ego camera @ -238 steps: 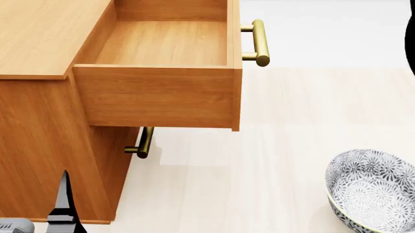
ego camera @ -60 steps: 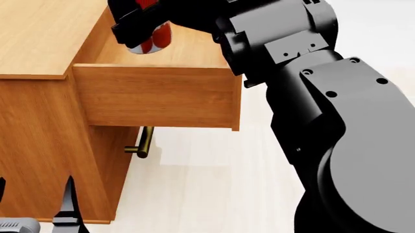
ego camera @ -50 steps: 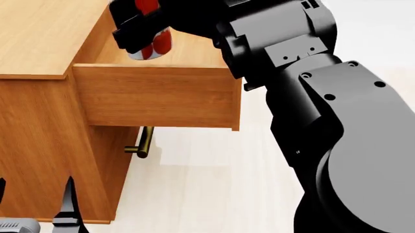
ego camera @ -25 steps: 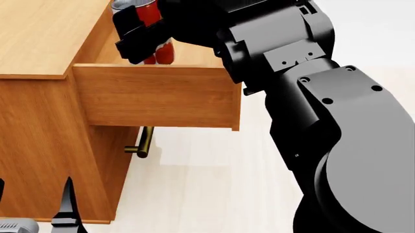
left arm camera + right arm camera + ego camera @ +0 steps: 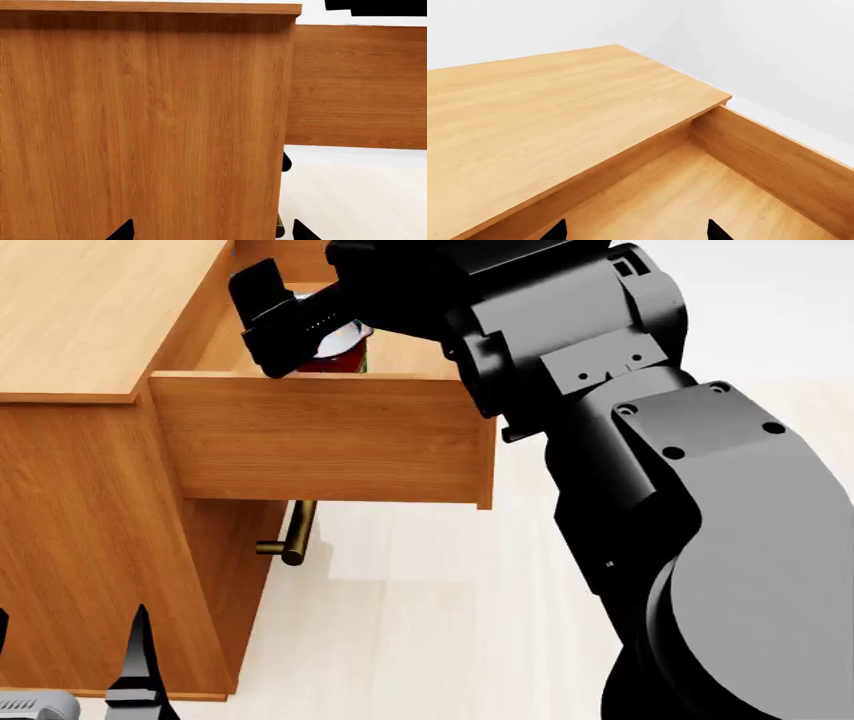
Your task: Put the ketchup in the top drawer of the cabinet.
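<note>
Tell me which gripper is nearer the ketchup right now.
Right. The right gripper is over the open top drawer, right by the ketchup inside it. The left gripper hangs low beside the cabinet, far below.

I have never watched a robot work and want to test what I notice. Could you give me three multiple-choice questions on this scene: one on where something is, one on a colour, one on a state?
1. Where is the ketchup can?
A. on the floor
B. inside the top drawer
C. on the flat wooden top

2. What colour is the lower drawer's bar handle?
A. brass
B. black
C. white

3. In what state is the top drawer?
A. shut flush
B. pulled out
C. taken out and lying on the floor

Answers:
1 B: in the head view the red can shows just behind the drawer's front wall.
2 A: the bar shines golden-yellow below the drawer.
3 B: its box juts out from the cabinet, and the right wrist view looks down into it.
</note>
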Controlling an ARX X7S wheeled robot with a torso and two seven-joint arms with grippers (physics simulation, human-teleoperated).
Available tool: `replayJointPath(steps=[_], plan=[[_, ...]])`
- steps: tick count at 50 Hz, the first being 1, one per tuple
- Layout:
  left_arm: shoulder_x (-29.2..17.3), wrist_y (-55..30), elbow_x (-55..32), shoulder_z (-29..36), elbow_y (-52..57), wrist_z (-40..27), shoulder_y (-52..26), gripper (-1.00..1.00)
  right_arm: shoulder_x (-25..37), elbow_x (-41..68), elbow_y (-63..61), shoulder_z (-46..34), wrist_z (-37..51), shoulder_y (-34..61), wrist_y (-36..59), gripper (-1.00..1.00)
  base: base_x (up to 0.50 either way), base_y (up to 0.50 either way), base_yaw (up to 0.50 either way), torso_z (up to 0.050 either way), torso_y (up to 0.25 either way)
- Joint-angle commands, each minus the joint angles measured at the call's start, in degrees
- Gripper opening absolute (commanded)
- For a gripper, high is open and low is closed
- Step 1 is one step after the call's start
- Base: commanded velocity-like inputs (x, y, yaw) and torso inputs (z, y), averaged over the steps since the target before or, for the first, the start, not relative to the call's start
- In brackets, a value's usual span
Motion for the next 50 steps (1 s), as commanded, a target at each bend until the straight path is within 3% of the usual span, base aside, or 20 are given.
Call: replayJointPath(steps=[1,9,23,50], plan=[[-0.2,-0.1,-0.1,0.0,0.2,-0.3,0.0,1.00,0.0,-1.0,0.0,0.5,0.0,-0.2,-1.2,1.00,0.00,0.00,0.00,0.000,0.000],[-0.2,0.2,-0.1,0.1,0.0,-0.3,0.1,1.00,0.0,-0.5,0.5,0.8,1.5,0.0,-3.0,1.00,0.00,0.00,0.00,0.000,0.000],[-0.3,-0.4,-0.2,0.7,0.2,-0.5,-0.5,1.00,0.0,11.1,2.1,-0.3,11.6,3.8,-16.8,1.00,0.00,0.00,0.00,0.000,0.000],[-0.9,-0.5,-0.4,0.8,0.8,-0.9,-0.6,1.00,2.9,20.2,3.7,-9.0,17.7,11.0,-20.6,1.00,0.00,0.00,0.00,0.000,0.000]])
